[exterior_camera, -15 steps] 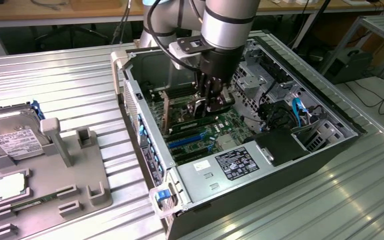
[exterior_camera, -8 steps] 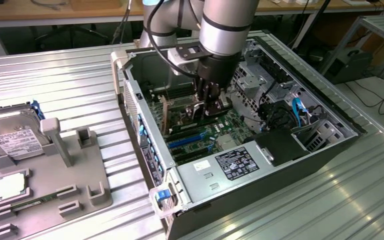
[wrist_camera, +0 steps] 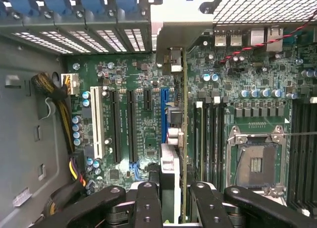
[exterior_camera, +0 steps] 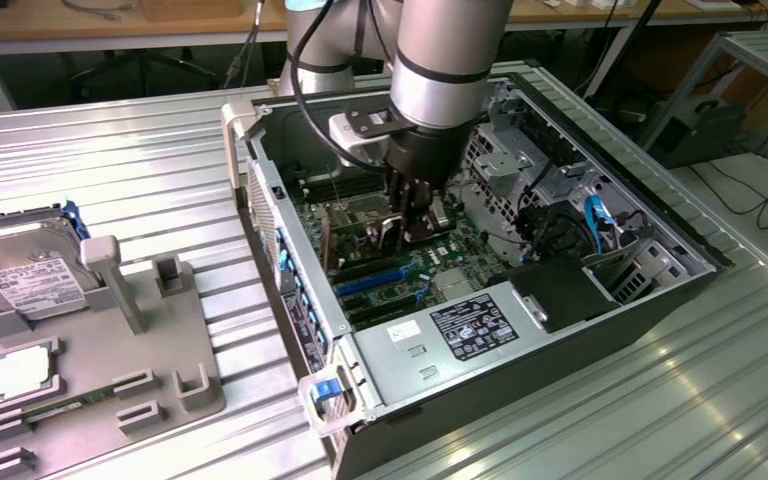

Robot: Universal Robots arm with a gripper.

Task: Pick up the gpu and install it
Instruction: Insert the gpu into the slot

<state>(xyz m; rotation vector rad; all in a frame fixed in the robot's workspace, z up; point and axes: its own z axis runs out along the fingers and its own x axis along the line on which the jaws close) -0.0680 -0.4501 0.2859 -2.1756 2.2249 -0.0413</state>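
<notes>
Metal computer case (exterior_camera: 518, 400) lies open mid-frame in the exterior view. Inside it, the tool (exterior_camera: 406, 222) grips the gpu (wrist_camera: 173, 138) on edge, just beside the blue slot (wrist_camera: 164, 114). Installing is the step in hand. Seating it likely calls for exact alignment and a straight press.

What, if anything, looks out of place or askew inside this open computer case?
Nothing looks spilled or damaged. The gpu stands on edge, straight, in the pincer over the motherboard. One oddity: the processor socket lies bare, its contact field exposed.
</notes>
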